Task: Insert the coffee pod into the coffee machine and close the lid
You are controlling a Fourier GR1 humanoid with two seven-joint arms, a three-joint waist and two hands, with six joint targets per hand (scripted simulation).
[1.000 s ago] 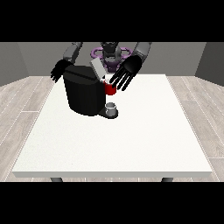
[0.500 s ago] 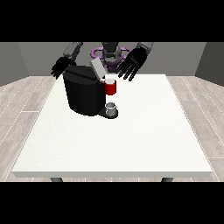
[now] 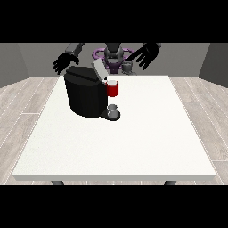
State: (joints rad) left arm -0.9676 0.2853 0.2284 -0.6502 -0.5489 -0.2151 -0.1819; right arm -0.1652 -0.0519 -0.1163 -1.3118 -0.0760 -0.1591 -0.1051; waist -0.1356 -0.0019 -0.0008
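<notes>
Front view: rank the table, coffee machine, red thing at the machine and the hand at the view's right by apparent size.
1. table
2. coffee machine
3. hand at the view's right
4. red thing at the machine

The hand is farther from the camera, so 3 and 4 are unsure.

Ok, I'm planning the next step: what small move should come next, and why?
Probably move the hand at the view's right toward the machine's lid, to close it. That hand hangs open, holding nothing, and the lid of the machine stands raised.
</notes>
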